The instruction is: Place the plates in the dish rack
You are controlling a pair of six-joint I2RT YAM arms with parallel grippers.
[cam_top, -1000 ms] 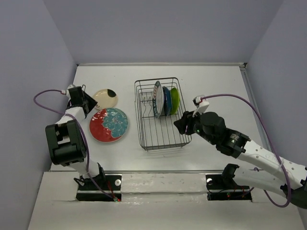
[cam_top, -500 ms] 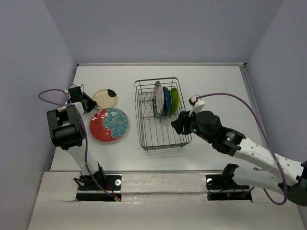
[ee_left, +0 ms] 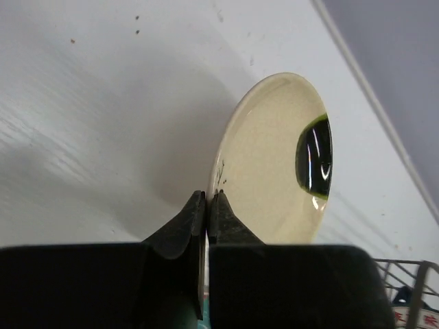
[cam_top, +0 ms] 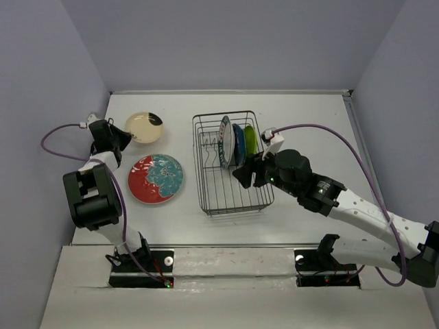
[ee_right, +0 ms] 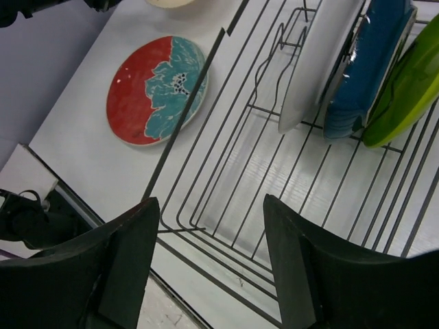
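left claw [ee_left: 207, 205] clamps rim of tilted cream plate [ee_left: 274, 157]; right claw [ee_right: 212, 267] gapes over dish rack [ee_right: 186, 113].

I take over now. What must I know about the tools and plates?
Left tool: shut on the rim of the cream round plate with black spot, held tilted.
Right tool: open, empty, above the dark metal wire dish rack.
Done: white patterned-rim plate, dark blue plate, lime green plate upright in rack.
To do: cream plate, then red plate with teal floral centre, flat on the table.
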